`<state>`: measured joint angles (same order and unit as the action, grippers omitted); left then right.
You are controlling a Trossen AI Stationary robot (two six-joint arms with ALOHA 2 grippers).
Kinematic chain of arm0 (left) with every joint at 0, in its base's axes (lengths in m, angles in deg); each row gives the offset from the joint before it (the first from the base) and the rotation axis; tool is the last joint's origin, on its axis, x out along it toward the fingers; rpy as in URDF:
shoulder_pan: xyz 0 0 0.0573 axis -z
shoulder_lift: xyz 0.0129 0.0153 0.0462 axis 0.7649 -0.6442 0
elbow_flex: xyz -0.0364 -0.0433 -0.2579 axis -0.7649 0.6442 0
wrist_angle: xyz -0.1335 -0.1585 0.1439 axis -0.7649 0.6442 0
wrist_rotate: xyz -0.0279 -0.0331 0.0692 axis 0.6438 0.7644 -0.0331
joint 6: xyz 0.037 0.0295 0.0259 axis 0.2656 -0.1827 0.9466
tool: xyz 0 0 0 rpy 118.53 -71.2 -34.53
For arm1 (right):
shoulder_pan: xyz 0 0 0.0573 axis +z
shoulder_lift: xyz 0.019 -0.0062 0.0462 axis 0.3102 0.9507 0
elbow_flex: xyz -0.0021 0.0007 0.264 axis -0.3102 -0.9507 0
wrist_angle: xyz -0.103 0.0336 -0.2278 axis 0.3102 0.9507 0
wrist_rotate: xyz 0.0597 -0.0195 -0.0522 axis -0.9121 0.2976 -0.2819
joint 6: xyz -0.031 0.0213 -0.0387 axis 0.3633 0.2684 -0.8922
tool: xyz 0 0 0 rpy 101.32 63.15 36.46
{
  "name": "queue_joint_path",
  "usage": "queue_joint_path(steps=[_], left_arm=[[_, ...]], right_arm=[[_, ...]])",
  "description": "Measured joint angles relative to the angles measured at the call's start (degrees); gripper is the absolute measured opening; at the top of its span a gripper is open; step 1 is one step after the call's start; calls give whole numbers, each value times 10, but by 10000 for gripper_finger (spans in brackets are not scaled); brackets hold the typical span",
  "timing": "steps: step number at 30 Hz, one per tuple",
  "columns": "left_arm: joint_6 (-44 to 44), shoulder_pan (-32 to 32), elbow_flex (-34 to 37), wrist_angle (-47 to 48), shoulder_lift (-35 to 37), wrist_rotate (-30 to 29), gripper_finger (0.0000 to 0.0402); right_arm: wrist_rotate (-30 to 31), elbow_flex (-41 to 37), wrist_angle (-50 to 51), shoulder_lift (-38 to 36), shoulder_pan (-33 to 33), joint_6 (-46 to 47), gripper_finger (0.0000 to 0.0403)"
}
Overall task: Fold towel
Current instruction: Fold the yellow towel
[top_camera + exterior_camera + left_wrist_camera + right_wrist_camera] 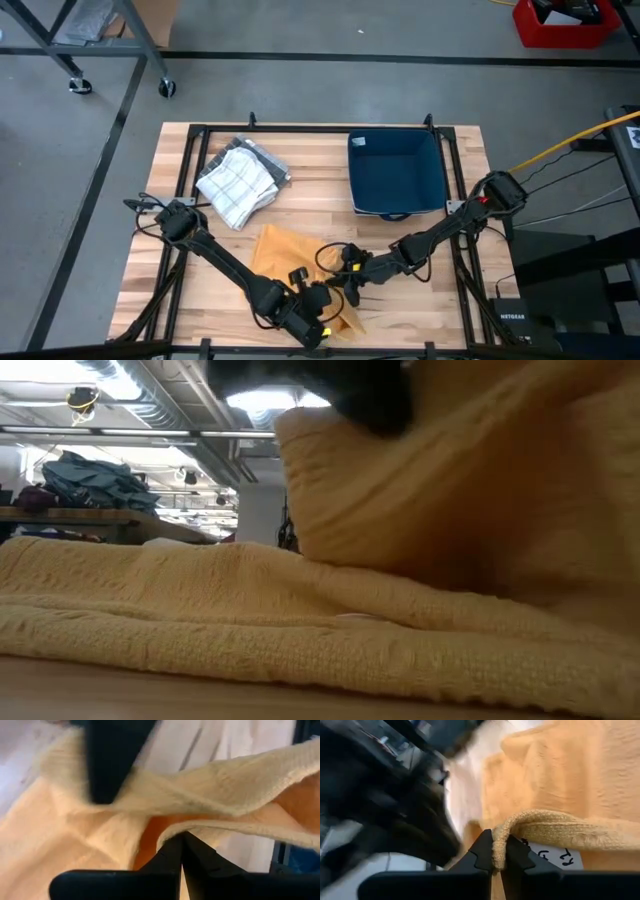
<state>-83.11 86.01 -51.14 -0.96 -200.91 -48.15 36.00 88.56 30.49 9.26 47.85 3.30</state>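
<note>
bare wood free at 9 and 3 o'clock of the yellow knit towel (285,255); folded white checked cloth (238,180) blocks 11, dark blue rectangular bin (395,172) blocks 1.

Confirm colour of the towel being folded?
Yellow towel, plain weave, no pattern; clearest in the low view.
</note>
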Motion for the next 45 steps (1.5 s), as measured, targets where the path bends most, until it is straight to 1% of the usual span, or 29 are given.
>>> queue_joint_path(steps=[2, 5, 11, 13, 17, 19, 26, 31, 33, 37, 38, 45], left_arm=[[-22, 6, 0, 14, 11, -12, 1], [-23, 20, 0, 30, 31, -29, 1], [-31, 41, 0, 47, 42, -27, 1], [-46, 43, 3, 43, 36, -9, 1], [-79, 43, 12, 47, 24, 71, 1], [-94, 44, 16, 51, 24, 92, 0], [-112, 56, 15, 53, 19, 102, 0], [-118, 51, 16, 56, -16, 128, 0], [-124, 46, 16, 55, -26, 116, 0], [-125, 33, 16, 55, -33, 58, 0], [-120, 27, 16, 55, -34, 51, 0], [-63, -17, 16, 31, -34, 39, 0]], right_arm=[[-2, 1, 20, 1, -6, 0, 22], [-12, 0, 45, 1, -10, 3, 26], [-20, 0, 56, 1, -10, 3, 18], [-20, 0, 56, 1, -10, 3, 21], [-20, 0, 55, 1, -10, 4, 25], [-20, 0, 56, 1, -10, 4, 23], [-20, 0, 55, 1, -10, 4, 23], [-21, 0, 52, 1, -10, 4, 22], [-20, 0, 52, 1, -10, 4, 22], [-20, 0, 51, 1, -10, 4, 22], [-21, 0, 51, 1, -10, 4, 23], [-21, 0, 28, 1, -10, 5, 23]])
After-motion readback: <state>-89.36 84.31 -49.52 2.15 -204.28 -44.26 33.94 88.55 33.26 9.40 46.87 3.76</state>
